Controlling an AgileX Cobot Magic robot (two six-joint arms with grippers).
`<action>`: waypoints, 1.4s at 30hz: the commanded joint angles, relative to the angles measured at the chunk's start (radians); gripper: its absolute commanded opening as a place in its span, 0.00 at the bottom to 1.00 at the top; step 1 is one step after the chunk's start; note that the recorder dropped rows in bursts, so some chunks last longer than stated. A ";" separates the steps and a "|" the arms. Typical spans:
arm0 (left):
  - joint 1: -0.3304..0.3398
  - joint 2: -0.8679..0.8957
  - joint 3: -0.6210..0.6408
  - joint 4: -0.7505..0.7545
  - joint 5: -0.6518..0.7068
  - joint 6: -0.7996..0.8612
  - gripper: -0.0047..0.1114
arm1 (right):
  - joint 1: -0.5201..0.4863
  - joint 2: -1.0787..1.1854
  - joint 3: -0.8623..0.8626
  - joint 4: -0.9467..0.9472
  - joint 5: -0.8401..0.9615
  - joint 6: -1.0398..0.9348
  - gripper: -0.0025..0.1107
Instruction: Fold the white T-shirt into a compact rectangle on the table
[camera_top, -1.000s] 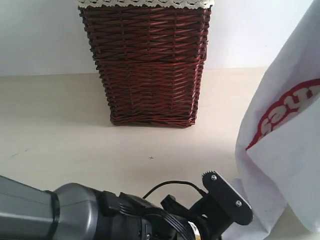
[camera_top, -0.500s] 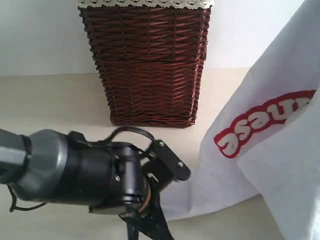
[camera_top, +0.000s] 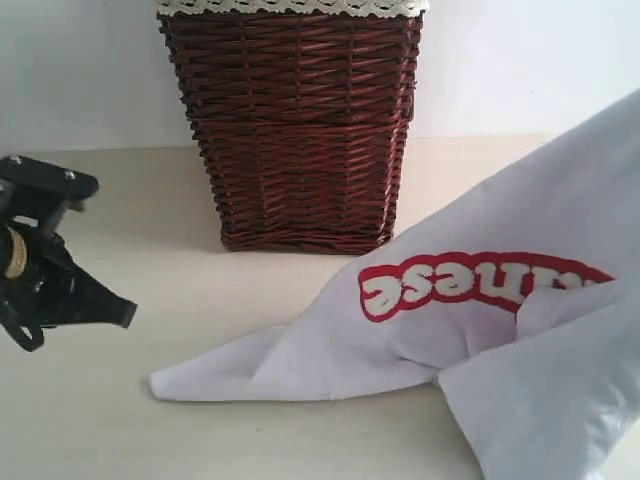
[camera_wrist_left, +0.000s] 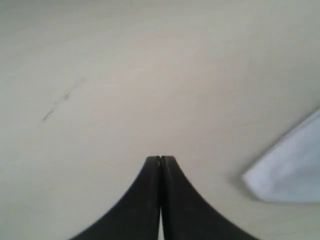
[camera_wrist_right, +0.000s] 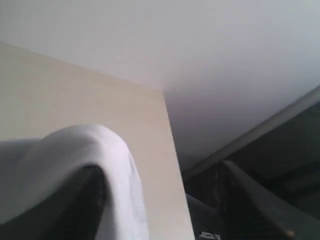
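While the left gripper (camera_wrist_left: 160, 159) hangs over bare table (camera_top: 90, 430) with its jaws pressed together, the right gripper (camera_wrist_right: 160, 172) has its jaws spread wide and the shirt (camera_top: 330, 350) draped over one finger (camera_wrist_right: 75, 200). Shirt's lifted on the right, low corner lying on the table, just in front of the basket (camera_top: 300, 130).

It looks like a robot test lab dressed with home laundry props. A plain beige table (camera_top: 120, 420) stands against a blank white wall (camera_top: 80, 70). A black robot arm (camera_top: 35, 290) reaches over the table, and a lace-lined wicker basket (camera_top: 300, 150) stands near its far edge.
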 joint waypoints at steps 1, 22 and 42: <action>-0.098 -0.161 0.057 -0.292 -0.166 0.236 0.05 | -0.005 0.035 -0.001 0.172 -0.023 -0.099 0.66; -0.636 0.135 -0.048 -0.375 -0.330 0.276 0.35 | -0.005 0.278 0.041 0.935 0.099 -0.517 0.80; -0.488 -0.107 0.077 -0.356 -0.219 0.241 0.35 | 0.135 0.688 0.400 0.619 -0.298 -0.238 0.78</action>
